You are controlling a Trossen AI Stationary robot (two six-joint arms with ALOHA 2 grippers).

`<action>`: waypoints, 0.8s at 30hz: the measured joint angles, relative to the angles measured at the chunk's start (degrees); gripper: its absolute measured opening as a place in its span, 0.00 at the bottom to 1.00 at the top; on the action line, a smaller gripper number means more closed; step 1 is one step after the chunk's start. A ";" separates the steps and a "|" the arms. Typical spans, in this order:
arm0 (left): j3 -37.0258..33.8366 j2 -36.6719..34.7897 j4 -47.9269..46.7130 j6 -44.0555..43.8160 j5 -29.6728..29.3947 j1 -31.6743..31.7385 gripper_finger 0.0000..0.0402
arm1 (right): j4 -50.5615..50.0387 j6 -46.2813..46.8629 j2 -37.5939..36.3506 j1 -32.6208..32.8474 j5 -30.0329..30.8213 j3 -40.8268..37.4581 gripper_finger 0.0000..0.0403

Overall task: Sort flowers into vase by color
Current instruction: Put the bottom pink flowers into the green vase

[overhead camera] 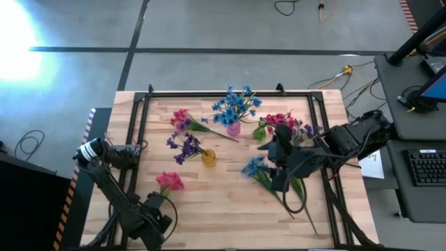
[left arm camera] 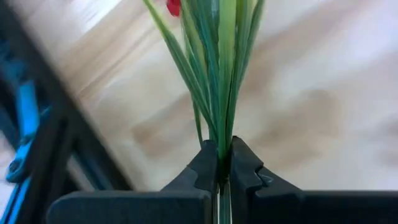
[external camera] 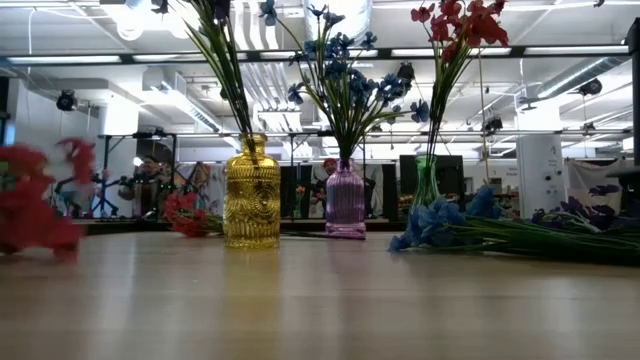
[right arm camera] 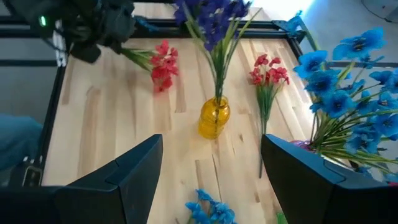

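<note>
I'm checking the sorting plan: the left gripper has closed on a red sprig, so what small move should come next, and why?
Probably lift the red sprig and carry it toward the green vase, which already holds red blooms. The left gripper is shut on its stems.
</note>
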 joint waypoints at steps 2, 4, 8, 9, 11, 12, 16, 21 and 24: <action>2.88 -1.11 0.25 2.40 -4.19 -0.69 0.00 | -0.23 0.01 0.00 1.18 0.00 -0.41 0.66; 5.94 -2.39 1.81 6.78 -9.68 -1.76 0.00 | -0.24 0.01 0.00 2.50 0.00 -1.10 0.66; 12.35 -2.93 7.49 18.30 -17.55 -4.60 0.00 | 0.20 0.01 0.00 5.10 0.01 -4.02 0.66; 13.85 -2.73 8.23 20.86 -19.85 -5.33 0.00 | 0.59 0.03 0.00 5.75 0.01 -5.19 0.66; 16.37 -2.30 8.63 25.74 -26.41 -6.74 0.00 | 2.12 0.32 0.00 7.06 -0.02 -7.71 0.66; 17.34 -2.17 8.66 28.17 -30.15 -7.20 0.00 | 3.16 0.38 0.00 7.56 0.00 -9.13 0.66; 19.42 -2.09 12.31 40.11 -41.51 -7.35 0.00 | 10.15 -0.08 -0.02 8.91 -0.01 -15.16 0.66; 20.01 -2.09 23.90 62.31 -47.75 -5.59 0.00 | 23.83 -3.22 -0.17 9.12 -0.06 -23.95 0.66; 20.01 -2.09 31.40 75.64 -48.80 -3.80 0.00 | 36.44 -7.54 -0.17 9.10 -1.90 -29.90 0.66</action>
